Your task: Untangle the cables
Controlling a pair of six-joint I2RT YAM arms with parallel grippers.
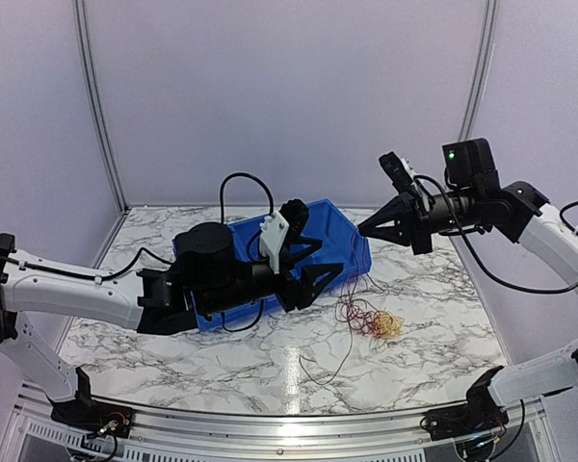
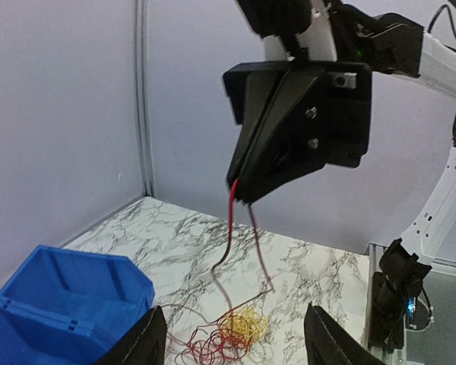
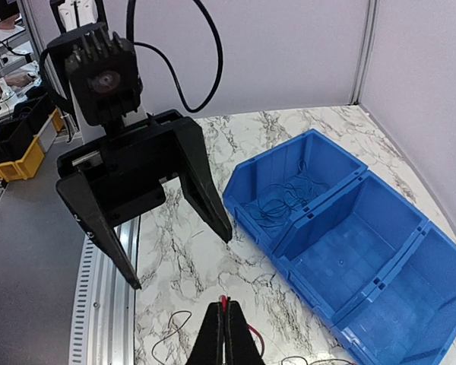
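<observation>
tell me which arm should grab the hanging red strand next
Left, probably. The left gripper is open and empty, facing the red cable that hangs from the shut right gripper down to the tangle. The right one is busy holding it.

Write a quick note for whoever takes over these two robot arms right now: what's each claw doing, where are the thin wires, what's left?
Left gripper: open, empty, raised near the blue plastic three-compartment bin.
Right gripper: shut on a thin red wire, held above the white marble table; it hangs into the red-and-yellow tangle.
Wires: that tangle lies on the table; thin dark wires sit in one end compartment of the bin; a loose dark wire lies on the table.
Done: some dark wires binned. Left: pull red and yellow apart.
</observation>
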